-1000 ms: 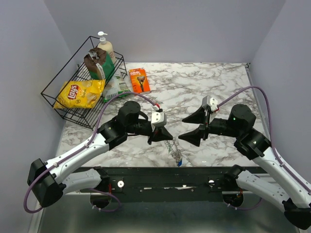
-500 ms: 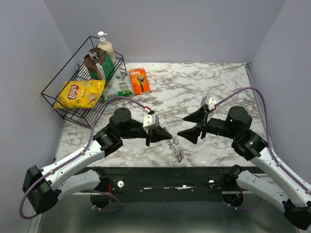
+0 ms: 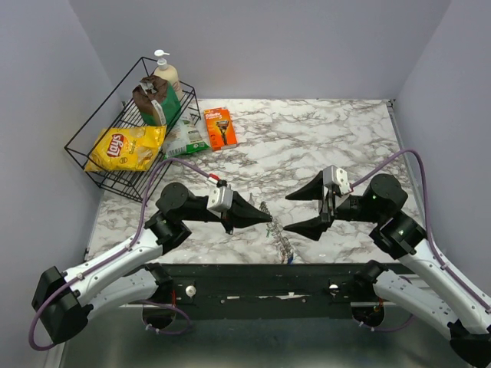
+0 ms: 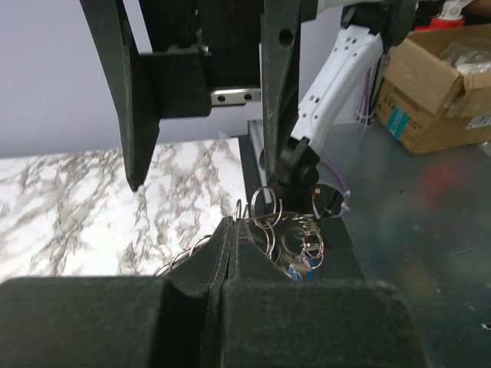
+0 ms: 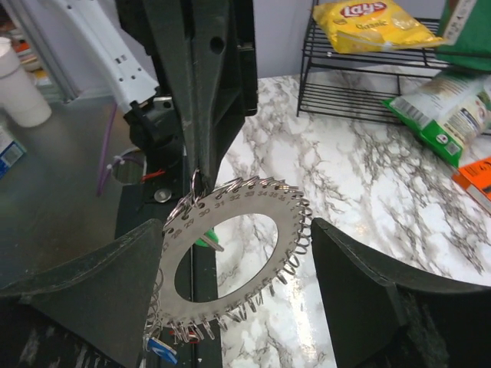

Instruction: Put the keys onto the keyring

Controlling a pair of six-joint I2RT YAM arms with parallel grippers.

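Note:
The keyring (image 5: 285,230) is a flat grey numbered disc with many small wire rings round its rim. It hangs over the table's near edge and also shows in the top view (image 3: 281,236). My left gripper (image 3: 268,218) is shut on one small ring at its top; the left wrist view shows the shut tips (image 4: 232,227) with rings (image 4: 285,228) beyond. A green-tagged key (image 5: 201,241) and a blue-tagged key (image 5: 158,350) hang from the rings. My right gripper (image 3: 294,210) is open, with both fingertips short of the disc and not touching it (image 5: 234,253).
A black wire basket (image 3: 86,146) at the back left holds a yellow chips bag (image 3: 126,147), a green bag and a soap bottle. A white-green pouch (image 3: 182,141) and an orange razor pack (image 3: 220,126) lie beside it. The black base rail (image 3: 253,280) runs along the near edge.
My left arm has risen a little and turned its gripper level, still holding the keyring. My right gripper has shifted a little, its fingers still short of the disc.

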